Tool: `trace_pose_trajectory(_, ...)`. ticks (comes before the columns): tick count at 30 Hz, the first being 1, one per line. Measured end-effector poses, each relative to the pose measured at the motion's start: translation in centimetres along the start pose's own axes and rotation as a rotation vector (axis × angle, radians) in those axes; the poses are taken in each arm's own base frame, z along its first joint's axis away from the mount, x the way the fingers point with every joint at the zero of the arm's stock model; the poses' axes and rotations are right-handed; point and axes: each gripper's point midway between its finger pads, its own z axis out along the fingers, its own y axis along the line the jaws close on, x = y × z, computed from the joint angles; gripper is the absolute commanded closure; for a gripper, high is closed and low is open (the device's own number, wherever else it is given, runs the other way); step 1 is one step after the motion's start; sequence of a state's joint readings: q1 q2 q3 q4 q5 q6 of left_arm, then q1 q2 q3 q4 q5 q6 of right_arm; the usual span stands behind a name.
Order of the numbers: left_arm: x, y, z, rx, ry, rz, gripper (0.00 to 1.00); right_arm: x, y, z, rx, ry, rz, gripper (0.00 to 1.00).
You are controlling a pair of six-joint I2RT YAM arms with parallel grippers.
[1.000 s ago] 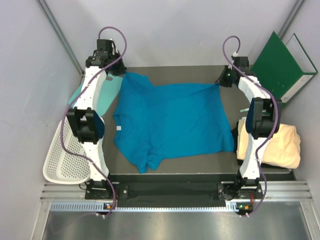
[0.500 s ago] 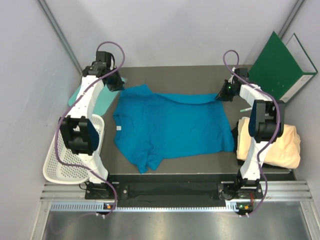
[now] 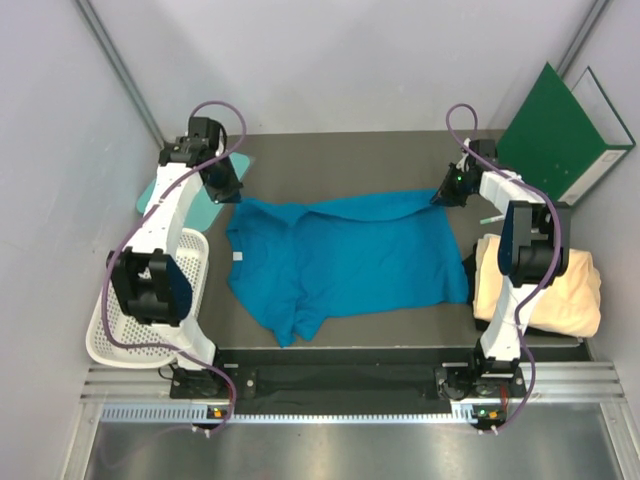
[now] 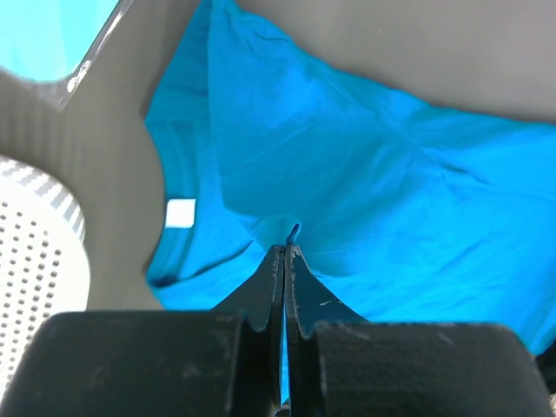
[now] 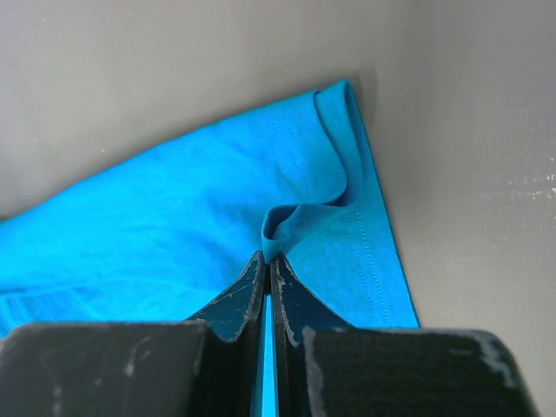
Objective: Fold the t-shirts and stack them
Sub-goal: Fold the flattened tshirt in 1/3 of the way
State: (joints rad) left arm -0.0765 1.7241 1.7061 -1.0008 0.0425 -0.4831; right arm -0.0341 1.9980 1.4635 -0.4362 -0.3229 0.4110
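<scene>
Top external view: the blue t-shirt [image 3: 350, 260] lies mid-frame on the counter [image 3: 340, 165]. The left tool [image 3: 236, 195] and right tool [image 3: 438, 198] are each clamped on its upper edge. The first fold looks well along. The cream t-shirt [image 3: 570, 290] sits bundled at right, and stacking remains.

Overhead view facing down, wrist views close, sharing blue t-shirt [image 3: 350, 255]
</scene>
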Motion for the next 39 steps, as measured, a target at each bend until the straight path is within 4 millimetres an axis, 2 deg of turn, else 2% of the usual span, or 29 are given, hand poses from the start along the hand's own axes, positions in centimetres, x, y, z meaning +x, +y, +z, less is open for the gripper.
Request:
trace_pose_trajectory(5, 1.5, 1.3, -1.2, -0.034, 0.007, 0.005, 1.00, 0.1, -0.1, 0.0, 0.002, 0.006, -0.008, 1.00)
trace_pose_trajectory(11, 4.4, 2.9, -1.7, -0.066, 0.058, 0.004, 1.00, 0.5, -0.3, -0.1, 0.005, 0.023, -0.006, 1.00)
trace_pose_trajectory(19, 10.5, 4.9, -1.0, -0.087, 0.221, -0.003, 1.00, 1.6, -0.6, 0.1, 0.005, 0.052, -0.008, 1.00)
trace_pose_trajectory(20, 11.3, 5.1, -0.9, -0.089, 0.240, -0.002, 0.96, 1.9, -0.8, 0.1, 0.008, 0.060, -0.005, 1.00)
trace_pose_trajectory(21, 11.9, 5.3, -0.8, -0.092, 0.255, -0.001, 0.72, 2.2, -0.9, 0.2, 0.011, 0.068, -0.003, 1.00)
trace_pose_trajectory(22, 12.8, 5.5, -0.7, -0.096, 0.280, -0.001, 0.42, 2.6, -1.1, 0.2, 0.015, 0.079, 0.001, 1.00)
trace_pose_trajectory(23, 13.4, 5.8, -0.6, -0.100, 0.298, 0.008, 0.02, 2.8, -1.2, 0.2, 0.017, 0.086, 0.003, 1.00)
trace_pose_trajectory(26, 15.3, 6.7, -0.7, -0.140, 0.361, 0.006, 0.01, 3.0, -1.2, 0.2, 0.018, 0.092, -0.001, 1.00)
trace_pose_trajectory(30, 14.8, 7.6, -1.1, -0.196, 0.348, 0.018, 0.01, 3.3, -1.4, 0.1, 0.024, 0.104, 0.000, 1.00)
trace_pose_trajectory(35, 10.8, 6.5, -0.7, -0.209, 0.259, 0.032, 0.01, 3.7, -1.6, -0.2, 0.037, 0.125, -0.003, 1.00)
trace_pose_trajectory(39, 7.7, 5.4, 1.5, -0.221, 0.232, 0.036, 0.01, 3.9, -1.8, -0.4, 0.054, 0.139, -0.003, 1.00)
